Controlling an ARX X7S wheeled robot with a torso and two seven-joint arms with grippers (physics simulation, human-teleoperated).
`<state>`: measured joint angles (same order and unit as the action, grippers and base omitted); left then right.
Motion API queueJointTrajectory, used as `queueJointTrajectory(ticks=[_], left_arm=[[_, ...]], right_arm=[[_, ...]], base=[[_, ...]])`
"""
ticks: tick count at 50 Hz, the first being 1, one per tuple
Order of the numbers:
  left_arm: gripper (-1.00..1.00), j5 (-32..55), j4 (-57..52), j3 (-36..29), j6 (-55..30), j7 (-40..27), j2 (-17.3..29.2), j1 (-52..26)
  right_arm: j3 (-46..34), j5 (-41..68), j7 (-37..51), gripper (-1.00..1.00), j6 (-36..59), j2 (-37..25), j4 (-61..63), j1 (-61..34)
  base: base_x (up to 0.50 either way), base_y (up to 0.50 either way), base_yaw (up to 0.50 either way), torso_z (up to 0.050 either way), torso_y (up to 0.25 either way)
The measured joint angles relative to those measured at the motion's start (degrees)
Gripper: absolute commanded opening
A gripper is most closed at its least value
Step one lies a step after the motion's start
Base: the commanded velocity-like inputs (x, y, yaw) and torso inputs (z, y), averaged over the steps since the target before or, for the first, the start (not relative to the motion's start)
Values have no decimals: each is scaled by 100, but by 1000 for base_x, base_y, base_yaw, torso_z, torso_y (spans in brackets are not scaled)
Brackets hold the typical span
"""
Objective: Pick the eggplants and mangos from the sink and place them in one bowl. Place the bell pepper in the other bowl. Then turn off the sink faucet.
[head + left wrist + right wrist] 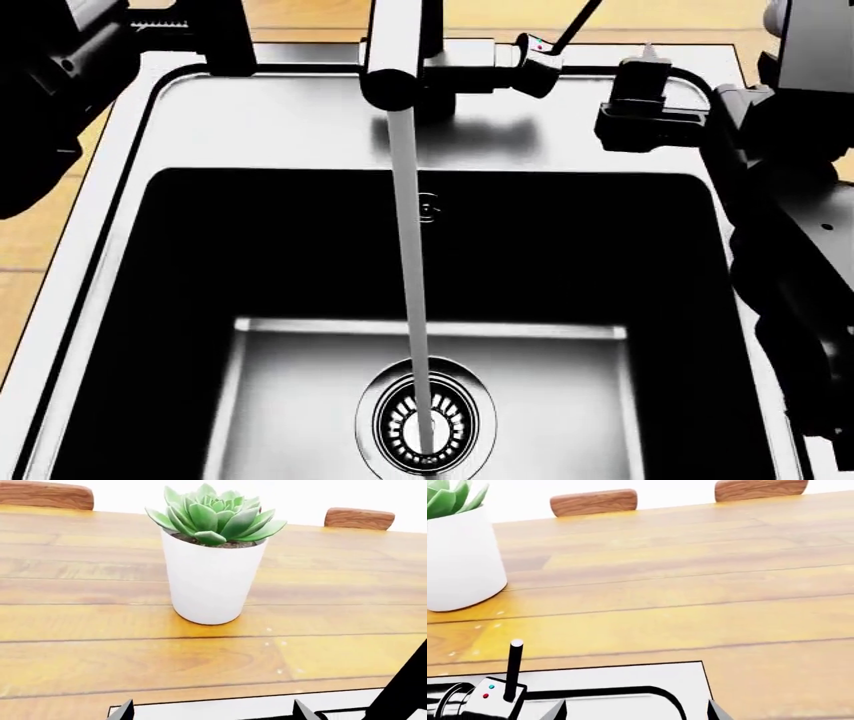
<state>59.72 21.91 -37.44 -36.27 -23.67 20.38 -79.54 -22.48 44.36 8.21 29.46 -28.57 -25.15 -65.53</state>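
Running water hits sink (134, 330) drain (424, 420) | claws' grip unclear, mostly hidden

1. The wooden countertop (80, 630), of long honey-coloured planks, carried everything.
2. A white pot (209, 580) holding a green succulent (215, 514) stood upright on it.
3. The sink (134, 130) sat sunk into it, steel rim flush with the wood.

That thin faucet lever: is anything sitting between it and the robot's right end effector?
Nothing visible does. The lever stands clear, beside the right end effector, with only bare sink rim between. The potted succulent stands farther back.
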Motion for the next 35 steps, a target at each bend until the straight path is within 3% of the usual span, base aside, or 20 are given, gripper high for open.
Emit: queueJointTrajectory(ticks=[35], left_arm=[[100, 316, -419, 149, -89, -193, 22, 151]], right_arm=[[-755, -860, -617, 100, -488, -113, 117, -446]], base=[[0, 0, 0, 0, 0]])
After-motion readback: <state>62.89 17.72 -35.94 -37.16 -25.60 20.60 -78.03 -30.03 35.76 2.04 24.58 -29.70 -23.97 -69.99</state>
